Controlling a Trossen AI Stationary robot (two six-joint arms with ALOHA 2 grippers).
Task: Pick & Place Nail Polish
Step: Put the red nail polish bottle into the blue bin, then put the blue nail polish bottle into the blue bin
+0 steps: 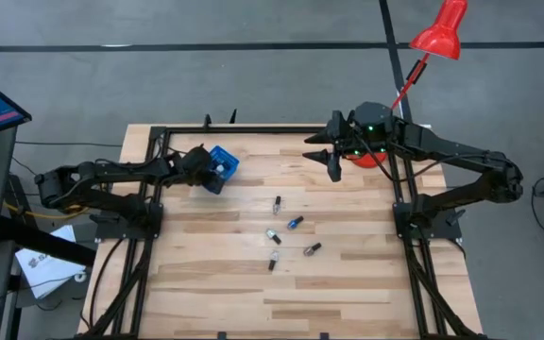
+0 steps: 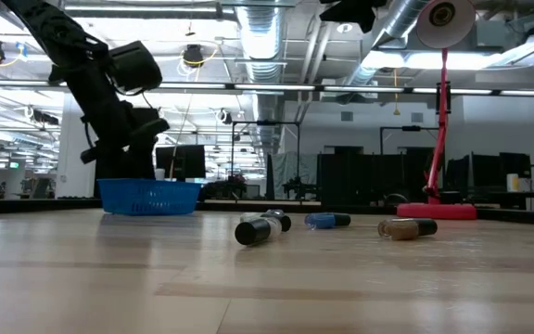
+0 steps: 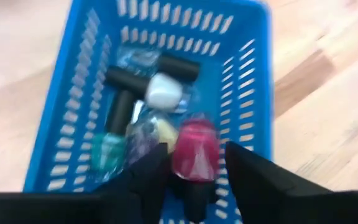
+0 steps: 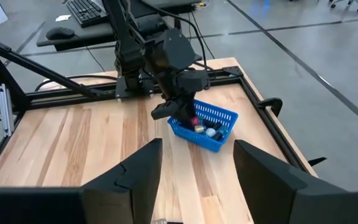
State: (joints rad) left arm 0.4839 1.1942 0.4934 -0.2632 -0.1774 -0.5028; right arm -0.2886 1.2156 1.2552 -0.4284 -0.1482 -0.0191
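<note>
High view is showing the left gripper [image 1: 217, 172] hanging over the blue plastic basket [image 1: 225, 161], which is sitting near the table's [image 1: 348, 274] far left corner. Left wrist view is looking down past the two dark fingers [image 3: 253, 177] into the basket [image 3: 253, 74]: a pink nail polish bottle [image 3: 196, 149] is sitting between the fingertips with a gap showing on either side, so the fingers are standing apart around it; whether they are touching the glass cannot be told. Behind it in the basket, a bottle with a white cap [image 3: 164, 92], a teal bottle [image 3: 107, 152] with a dark cap and a couple of others are lying jumbled together.

Out on the bare wood near the middle of the table, five more bottles are lying on their sides, well apart from the basket: a dark-capped one [image 1: 277, 203] farthest back, a blue one [image 1: 295, 223], a pale one [image 1: 273, 235], another [image 1: 313, 250] to the right, and the nearest [image 1: 274, 262] toward the front edge. Low view is catching at least four of them, with the blue bottle [image 2: 328, 221] between a dark-capped one [image 2: 260, 228] and a brownish one [image 2: 408, 227].

Right gripper [image 1: 333, 166] is waiting raised above the table's far right side, beside a red lamp base [image 1: 371, 159], its fingers [image 4: 135, 171] spread wide with nothing between them.
</note>
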